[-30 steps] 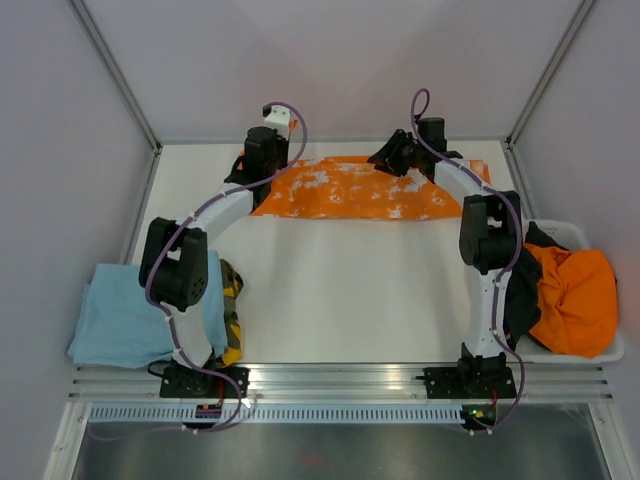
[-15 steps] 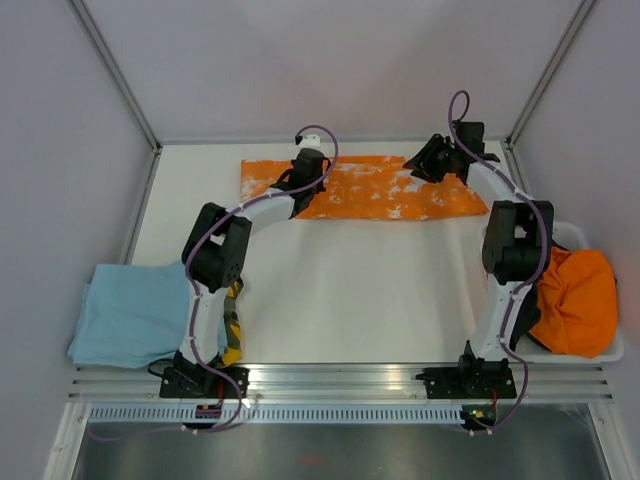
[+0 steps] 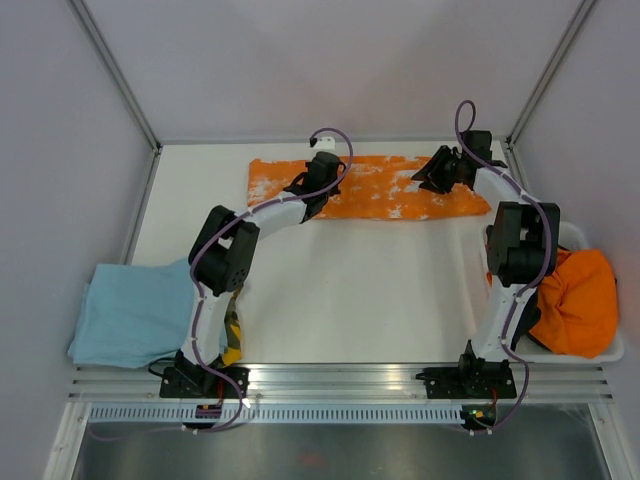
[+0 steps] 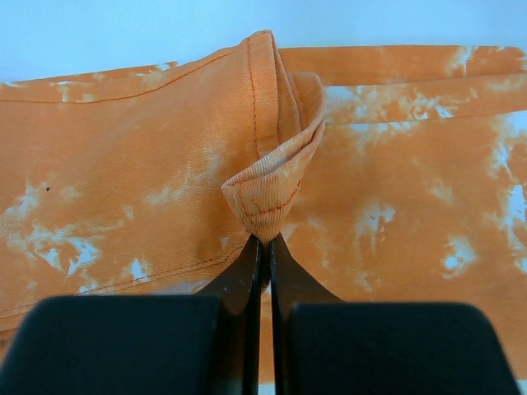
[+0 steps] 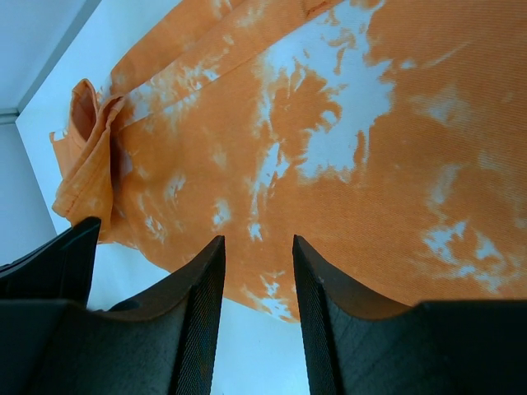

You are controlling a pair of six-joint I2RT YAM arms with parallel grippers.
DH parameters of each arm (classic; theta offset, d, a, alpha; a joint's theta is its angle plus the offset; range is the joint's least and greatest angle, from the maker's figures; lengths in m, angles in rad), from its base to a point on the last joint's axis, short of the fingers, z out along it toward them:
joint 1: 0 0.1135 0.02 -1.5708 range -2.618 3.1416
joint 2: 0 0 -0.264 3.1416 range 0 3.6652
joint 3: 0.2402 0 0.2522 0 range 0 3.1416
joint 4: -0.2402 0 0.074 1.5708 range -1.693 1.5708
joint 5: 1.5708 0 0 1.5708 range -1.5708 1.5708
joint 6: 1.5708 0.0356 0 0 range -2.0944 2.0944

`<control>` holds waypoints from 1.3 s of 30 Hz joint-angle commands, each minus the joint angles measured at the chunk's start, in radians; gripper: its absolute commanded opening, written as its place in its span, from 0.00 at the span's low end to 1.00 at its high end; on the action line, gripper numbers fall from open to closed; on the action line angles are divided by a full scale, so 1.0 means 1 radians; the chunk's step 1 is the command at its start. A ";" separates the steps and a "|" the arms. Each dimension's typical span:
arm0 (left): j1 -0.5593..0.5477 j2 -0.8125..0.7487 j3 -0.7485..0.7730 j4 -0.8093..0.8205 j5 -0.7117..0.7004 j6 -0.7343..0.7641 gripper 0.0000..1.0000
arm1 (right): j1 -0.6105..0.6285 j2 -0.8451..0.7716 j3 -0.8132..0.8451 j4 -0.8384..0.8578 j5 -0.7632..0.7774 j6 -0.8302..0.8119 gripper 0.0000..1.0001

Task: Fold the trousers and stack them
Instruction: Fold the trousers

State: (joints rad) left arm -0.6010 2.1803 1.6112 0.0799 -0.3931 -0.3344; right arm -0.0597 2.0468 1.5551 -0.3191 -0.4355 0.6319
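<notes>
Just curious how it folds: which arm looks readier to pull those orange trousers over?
Probably left: the left gripper is shut on a pinched fold of the trousers; the right gripper hangs open, holding nothing.

L gripper (image 4: 262, 247) pinched tight on raised fold of orange trousers (image 4: 123, 181); rest lies flat.

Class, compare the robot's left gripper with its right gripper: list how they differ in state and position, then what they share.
The left gripper is shut, pinching a raised fold of the orange trousers; the right gripper is open with nothing between its fingers. The left gripper is left of the trousers' middle, the right gripper near their right end. Both are at the same trousers.
</notes>
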 commanded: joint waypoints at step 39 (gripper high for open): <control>-0.059 0.018 0.068 0.049 0.106 -0.117 0.02 | -0.012 -0.005 0.008 0.055 -0.057 0.026 0.41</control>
State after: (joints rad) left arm -0.6319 2.2032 1.6123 0.0761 -0.3351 -0.4038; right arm -0.0696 2.0293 1.5509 -0.3035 -0.4694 0.6422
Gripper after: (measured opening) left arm 0.042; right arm 0.412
